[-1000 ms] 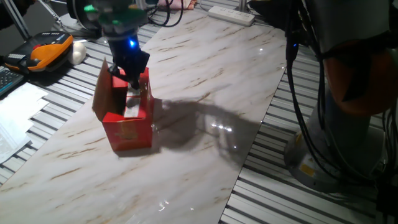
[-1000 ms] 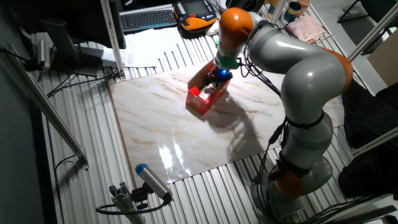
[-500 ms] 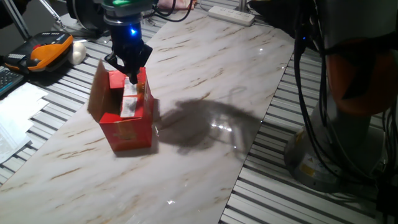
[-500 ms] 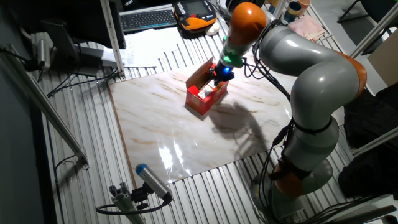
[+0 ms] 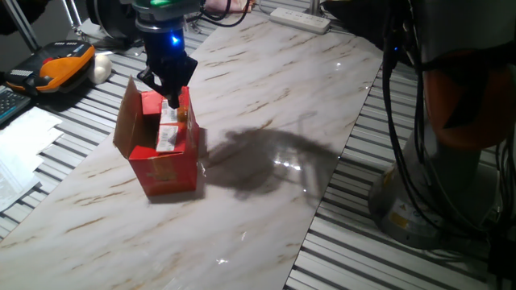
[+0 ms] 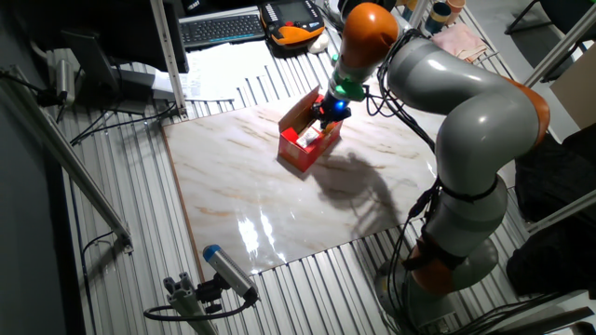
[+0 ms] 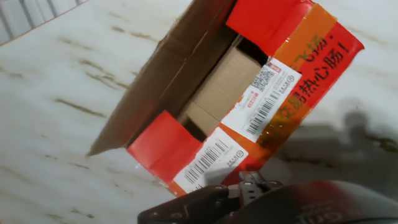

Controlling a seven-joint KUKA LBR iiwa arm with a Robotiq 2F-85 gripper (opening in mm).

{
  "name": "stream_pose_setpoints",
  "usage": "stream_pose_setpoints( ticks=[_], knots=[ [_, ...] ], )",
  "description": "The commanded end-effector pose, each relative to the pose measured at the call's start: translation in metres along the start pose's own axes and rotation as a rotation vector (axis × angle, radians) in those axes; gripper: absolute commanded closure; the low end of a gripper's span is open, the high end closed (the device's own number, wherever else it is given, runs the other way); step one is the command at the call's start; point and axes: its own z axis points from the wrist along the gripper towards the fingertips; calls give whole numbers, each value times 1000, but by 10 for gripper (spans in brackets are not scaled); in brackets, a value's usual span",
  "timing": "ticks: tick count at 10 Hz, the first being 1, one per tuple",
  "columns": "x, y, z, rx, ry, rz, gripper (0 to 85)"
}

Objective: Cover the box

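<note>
The box is a red carton standing on the marble board, left of centre. Its left flap stands up, brown side inward. A flap with pale label strips lies folded over the right part of the opening. My gripper points down at the box's far top edge, fingers together, touching the labelled flap. In the other fixed view the gripper is over the box. The hand view shows the box from above, brown inside visible, open flap at left, gripper at the bottom edge.
The marble board lies on a slatted table. An orange-black handset and papers lie to the left, a power strip at the back. The arm's base and cables stand at the right.
The gripper has risen from inside the box opening to its far top edge. The box stayed in place and the labelled flap now lies over the opening. Almost nothing moved in the last half second.
</note>
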Motion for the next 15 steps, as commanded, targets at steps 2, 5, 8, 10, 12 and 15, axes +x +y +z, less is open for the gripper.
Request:
stream_pose_setpoints(
  ticks=[2, 5, 8, 10, 12, 15],
  knots=[
    [0, 0, 0, 0, -15, -20, 850],
    [-1, 6, -4, -33, 6, 49, 850],
    [-19, 49, -29, -41, 32, 134, 850],
    [-39, 57, -28, -74, 29, 192, 850],
    [-56, 63, -14, -74, -6, 263, 850],
    [-69, 66, -4, -91, -32, 323, 850]
  ],
)
